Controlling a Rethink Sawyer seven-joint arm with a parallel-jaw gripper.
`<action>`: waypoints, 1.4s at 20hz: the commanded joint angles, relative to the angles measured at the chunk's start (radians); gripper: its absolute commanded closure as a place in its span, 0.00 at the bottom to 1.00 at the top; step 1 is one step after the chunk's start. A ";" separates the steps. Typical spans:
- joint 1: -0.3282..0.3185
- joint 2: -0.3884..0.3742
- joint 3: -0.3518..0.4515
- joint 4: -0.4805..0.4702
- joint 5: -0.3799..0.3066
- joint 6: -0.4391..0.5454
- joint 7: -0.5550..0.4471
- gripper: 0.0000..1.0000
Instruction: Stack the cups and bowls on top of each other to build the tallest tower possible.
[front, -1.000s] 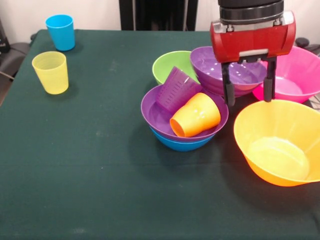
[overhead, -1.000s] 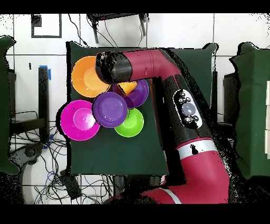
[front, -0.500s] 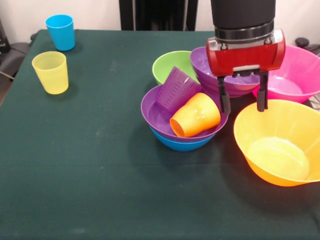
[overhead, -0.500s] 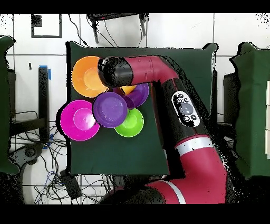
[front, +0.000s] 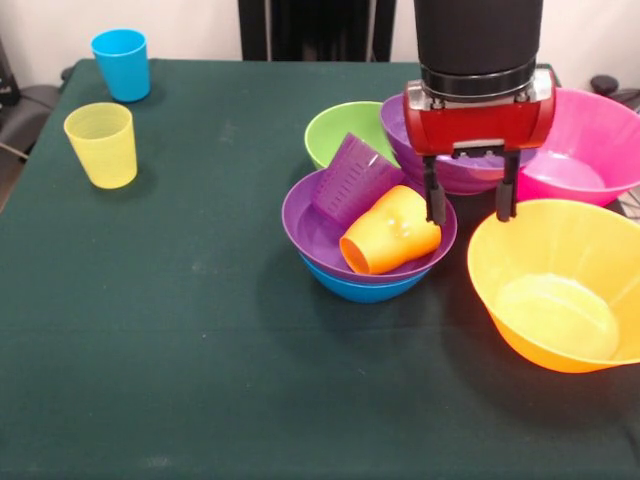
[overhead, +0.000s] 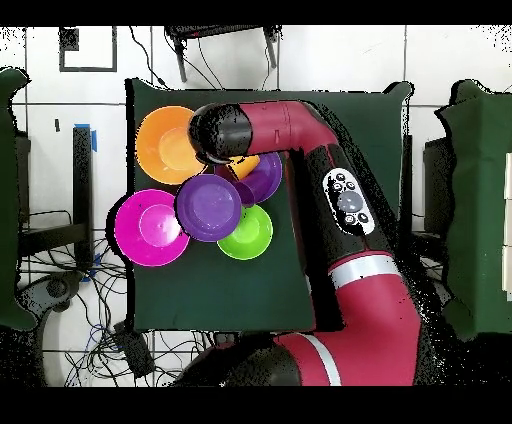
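The gripper (front: 468, 205) hangs right of centre in the frame, its two fingers spread apart and holding nothing, one fingertip just beside the orange cup (front: 392, 231). That cup lies tipped on its side with the purple cup (front: 352, 178) in the tower (front: 368, 238), a purple bowl nested in a blue one. The orange bowl (front: 560, 285) sits at lower right. The yellow cup (front: 101, 144) and blue cup (front: 121, 63) stand at upper left.

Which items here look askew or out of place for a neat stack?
Two cups lie tipped in the purple bowl nested on the blue bowl: the orange cup on its side, the purple cup leaning mouth-up on the rim. Neither stands upright. The gripper hangs beside them, jaws open.
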 joint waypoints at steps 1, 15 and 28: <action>0.056 0.005 -0.045 -0.205 -0.001 0.333 -0.047 0.00; 0.094 -0.015 -0.057 -0.344 -0.070 0.551 -0.070 0.00; 0.053 -0.133 -0.064 -0.119 -0.013 0.420 -0.049 0.00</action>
